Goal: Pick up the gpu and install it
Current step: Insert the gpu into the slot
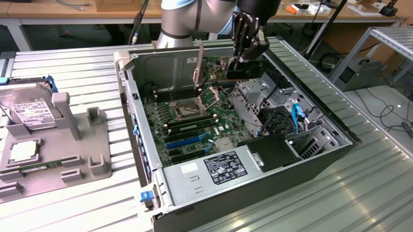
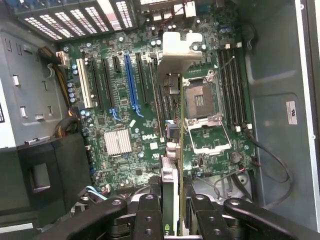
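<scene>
Shows the claw closed on the gpu, gripping the card on edge between its two black fingers. Holds the gpu raised above the motherboard inside the open computer case, pale bracket at the end far from the claw. Sets the card, in the wrist view, in line between the blue expansion slot and the CPU socket. Includes, at the exterior view's left, a hard drive standing in a grey fixture on the bench, well apart from the case.
</scene>
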